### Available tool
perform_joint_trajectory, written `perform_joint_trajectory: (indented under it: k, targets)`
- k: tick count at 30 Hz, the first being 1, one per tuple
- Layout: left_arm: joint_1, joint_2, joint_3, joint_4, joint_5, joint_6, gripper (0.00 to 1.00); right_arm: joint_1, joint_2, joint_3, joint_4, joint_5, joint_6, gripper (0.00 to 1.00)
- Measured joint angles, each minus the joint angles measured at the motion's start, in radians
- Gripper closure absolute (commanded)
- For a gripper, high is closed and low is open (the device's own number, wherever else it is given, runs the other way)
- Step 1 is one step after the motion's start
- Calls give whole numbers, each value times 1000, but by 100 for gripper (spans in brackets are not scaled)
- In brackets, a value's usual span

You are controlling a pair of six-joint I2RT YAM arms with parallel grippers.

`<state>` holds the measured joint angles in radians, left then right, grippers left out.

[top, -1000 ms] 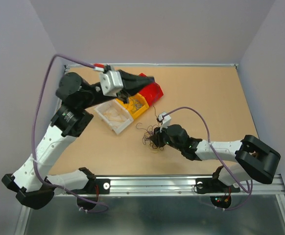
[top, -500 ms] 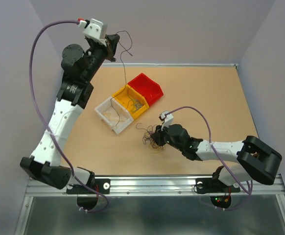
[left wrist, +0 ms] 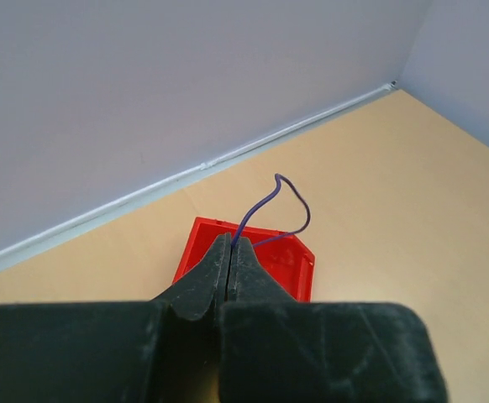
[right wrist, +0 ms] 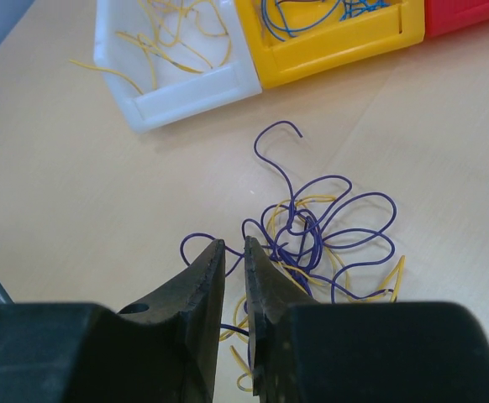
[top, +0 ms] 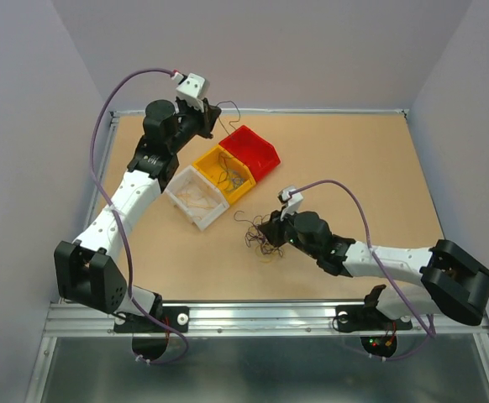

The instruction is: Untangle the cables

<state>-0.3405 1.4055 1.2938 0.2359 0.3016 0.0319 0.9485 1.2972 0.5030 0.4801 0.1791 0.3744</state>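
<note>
At table's 11 o'clock left gripper (left wrist: 230, 245) pinches a seemingly light, springy purple wire (left wrist: 300, 210) near red bin (left wrist: 285, 267); right gripper (right wrist: 233, 248) nearly closed by cables (right wrist: 322, 228), hold unclear, grab outer loops

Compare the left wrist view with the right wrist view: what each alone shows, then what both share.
Left wrist only: left jaws shut on one thin purple wire. Right wrist only: tangled clump of purple and yellow wires, white plastic bin, yellow plastic bin. Both: red plastic bin and tan wooden tabletop.
</note>
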Motion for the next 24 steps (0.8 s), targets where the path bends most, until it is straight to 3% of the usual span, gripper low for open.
perform_joint_trajectory:
  k: [5,14,24]
  targets:
    - [0,0,21,15,15,-6,100,0,-27,-1,0,11,0,78]
    - [0,-13,254,-17,76,6,100,0,-57,-1,0,26,0,78]
    - [-7,-66,409,-19,65,39,100,0,-60,-1,0,31,0,78]
